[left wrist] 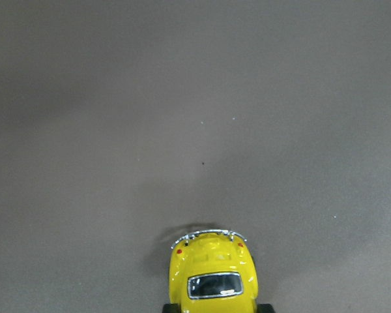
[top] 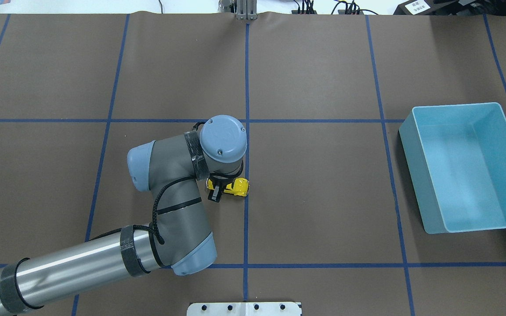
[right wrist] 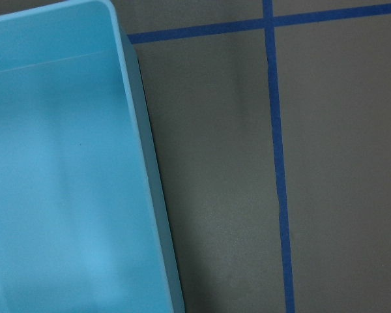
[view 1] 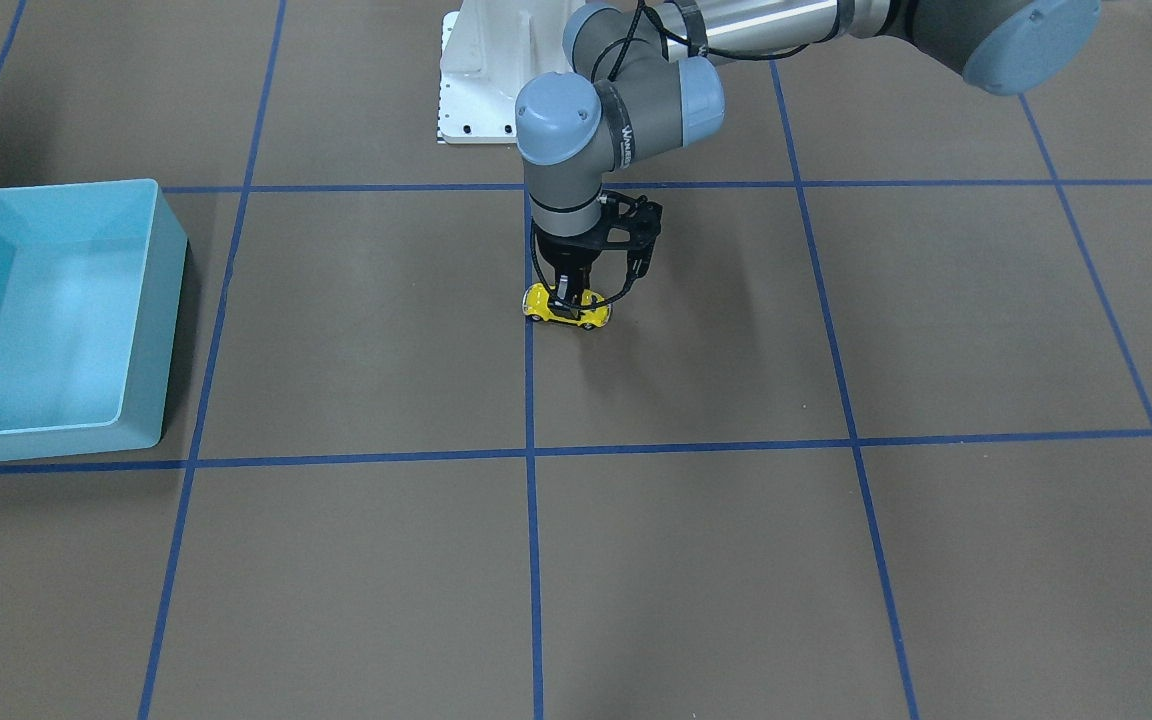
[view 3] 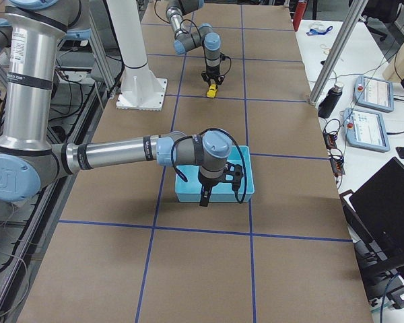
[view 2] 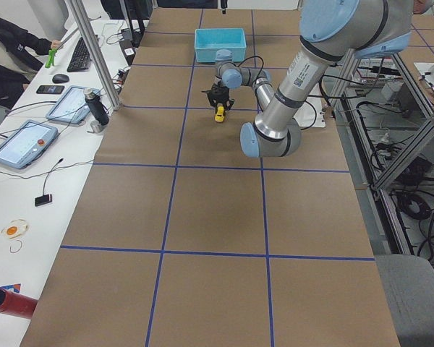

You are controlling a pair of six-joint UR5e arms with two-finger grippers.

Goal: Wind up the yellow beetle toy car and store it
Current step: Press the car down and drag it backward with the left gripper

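One yellow beetle toy car (top: 237,187) between jaws of left gripper (view 1: 567,295), closure unclear.

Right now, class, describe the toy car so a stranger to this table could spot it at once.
Find the brown table crossed by blue tape lines. Near its middle, under the left gripper, sits the yellow beetle toy car: tiny, glossy and dark-windowed, unlike the far larger light-blue bin.

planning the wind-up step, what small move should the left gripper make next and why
Probably firm the grip before any pull-back: the left gripper straddles the yellow beetle toy car, which sits on the table, but whether it is clamped can't be told.
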